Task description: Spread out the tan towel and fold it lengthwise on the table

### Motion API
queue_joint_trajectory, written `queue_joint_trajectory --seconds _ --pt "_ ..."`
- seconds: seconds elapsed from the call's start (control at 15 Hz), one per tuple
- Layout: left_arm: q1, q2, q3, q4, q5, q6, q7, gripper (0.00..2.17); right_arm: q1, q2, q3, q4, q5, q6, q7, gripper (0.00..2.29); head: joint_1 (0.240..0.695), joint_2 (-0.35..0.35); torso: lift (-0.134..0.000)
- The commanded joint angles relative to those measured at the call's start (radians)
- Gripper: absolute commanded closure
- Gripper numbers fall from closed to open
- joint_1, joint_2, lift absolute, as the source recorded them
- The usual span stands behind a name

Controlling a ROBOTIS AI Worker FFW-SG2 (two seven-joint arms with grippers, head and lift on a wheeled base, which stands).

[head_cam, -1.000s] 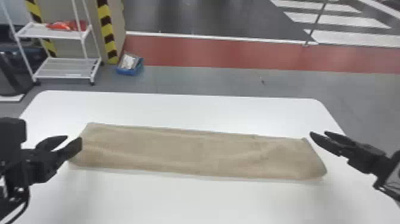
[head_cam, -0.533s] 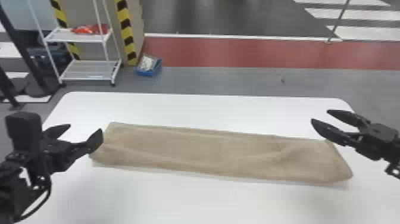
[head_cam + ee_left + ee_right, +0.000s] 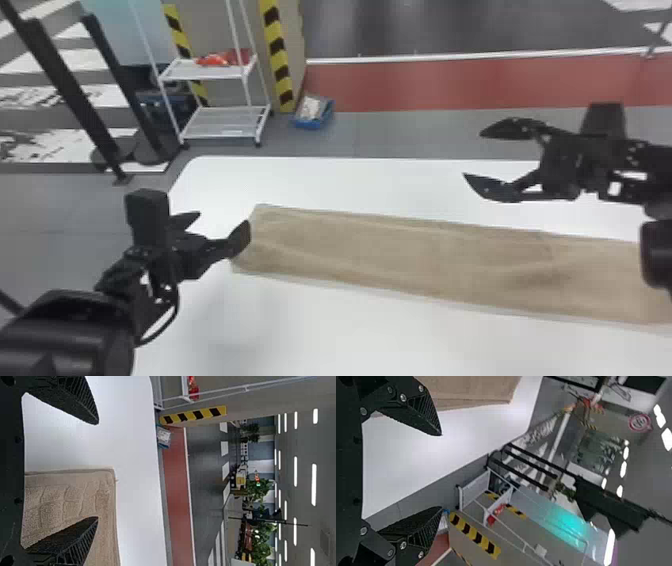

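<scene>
tan towel: on the table, a long, narrow strip lying flat; left end near the table's left side, rest runs off the head view's right edge, right part nearer the robot; shallow wrinkles along it, small crease line at the far edge right of middle
towel corner: squarish, seen in left wrist view, lying on the white top
left gripper: at the towel's left end, fingers spread, released, nothing between them; one finger overlaps the cloth in view, contact cannot tell
right gripper: above the table's far side, beyond the towel, fingers wide apart, released, nothing held; apart from the cloth
arms: left comes in from the lower left, right from the right edge, head view
table: white top, rounded far left corner
rack: white, two shelves, on the floor past the table's far left
red item: on the rack's upper shelf
blue bin: on the floor beside the rack, pale contents
striped strip: yellow and black, upright, behind the bin
black posts: standing left of the rack
floor band: red, beyond the table
round sign: red rim, background, right wrist view
</scene>
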Motion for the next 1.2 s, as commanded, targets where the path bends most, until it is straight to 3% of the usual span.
queue_joint_trajectory --seconds 0.0,0.2,0.27,0.6,0.73,1.13 --pt "-0.002 0.0 -0.011 0.008 -0.015 0.012 0.0 0.02 -0.125 -0.008 0.114 0.142 0.107 0.0 0.043 0.37 0.695 0.169 -0.124" --pt "-0.004 0.0 -0.023 0.008 -0.032 0.024 0.001 0.02 -0.231 -0.008 0.2 0.271 0.129 0.07 0.178 0.37 0.695 0.197 -0.124" --pt "-0.007 0.0 -0.024 0.01 -0.034 0.024 0.001 0.02 -0.259 -0.008 0.226 0.301 0.144 0.125 0.187 0.37 0.695 0.203 -0.124" --pt "-0.033 -0.003 -0.05 0.03 -0.038 0.027 0.005 0.02 -0.352 -0.016 0.307 0.446 0.19 0.187 0.187 0.39 0.695 0.197 -0.124" --pt "-0.034 -0.001 -0.05 0.03 -0.037 0.027 0.005 0.02 -0.349 -0.016 0.324 0.453 0.19 0.214 0.187 0.5 0.695 0.187 -0.124" --pt "-0.027 -0.001 -0.05 0.019 -0.028 0.031 0.005 0.02 -0.346 -0.014 0.409 0.515 0.207 0.254 0.187 0.5 0.695 0.181 -0.124"
